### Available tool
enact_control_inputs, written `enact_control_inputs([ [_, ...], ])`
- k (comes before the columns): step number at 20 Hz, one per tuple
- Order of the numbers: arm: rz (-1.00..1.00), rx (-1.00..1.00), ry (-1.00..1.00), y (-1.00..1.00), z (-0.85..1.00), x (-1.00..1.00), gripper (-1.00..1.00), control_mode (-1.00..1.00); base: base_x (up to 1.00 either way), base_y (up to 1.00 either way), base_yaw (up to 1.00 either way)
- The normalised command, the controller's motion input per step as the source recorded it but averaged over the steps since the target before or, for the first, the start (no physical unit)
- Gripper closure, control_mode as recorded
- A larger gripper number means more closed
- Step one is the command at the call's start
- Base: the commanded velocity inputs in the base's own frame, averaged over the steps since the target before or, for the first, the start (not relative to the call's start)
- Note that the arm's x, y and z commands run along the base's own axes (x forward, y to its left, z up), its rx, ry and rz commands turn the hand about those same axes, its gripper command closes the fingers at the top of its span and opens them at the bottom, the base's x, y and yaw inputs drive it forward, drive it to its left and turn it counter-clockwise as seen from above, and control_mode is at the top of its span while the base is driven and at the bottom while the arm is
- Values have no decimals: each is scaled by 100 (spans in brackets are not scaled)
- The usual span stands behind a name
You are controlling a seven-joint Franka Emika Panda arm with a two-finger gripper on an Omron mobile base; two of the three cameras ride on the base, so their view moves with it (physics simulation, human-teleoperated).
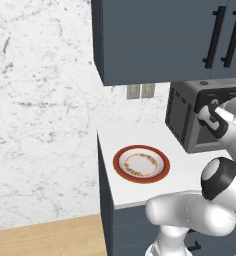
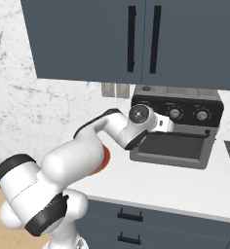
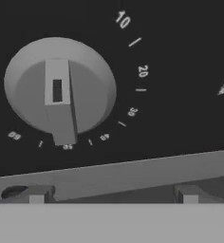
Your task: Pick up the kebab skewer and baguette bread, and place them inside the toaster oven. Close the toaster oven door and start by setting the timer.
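The toaster oven (image 2: 178,138) stands on the counter against the wall, and its door (image 2: 173,146) is closed. My gripper (image 2: 168,123) is up at the black knob panel (image 2: 195,108) along the oven's top. In the hand view a round grey timer knob (image 3: 59,90) is close in front of me, its pointer aimed down near the 50 mark. My gripper (image 3: 113,195) is open, with its tips wide apart below the knob and nothing between them. The oven (image 1: 190,120) and my gripper (image 1: 214,111) also appear at the right of the left base view. The kebab skewer and baguette bread are hidden.
A red-rimmed plate (image 1: 141,164) lies bare on the white counter (image 1: 120,192) left of the oven. Dark upper cabinets (image 2: 136,39) hang just above the oven. A wall outlet (image 1: 140,91) sits behind it. Drawers (image 2: 131,216) run under the counter, whose left end is near the plate.
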Motion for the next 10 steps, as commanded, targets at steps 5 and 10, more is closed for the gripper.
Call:
enact_control_inputs([
  [5,0,0,1,27,-52,59,-100,-100,0,0,0],
  [10,0,0,0,18,-41,29,-100,-100,0,0,0],
])
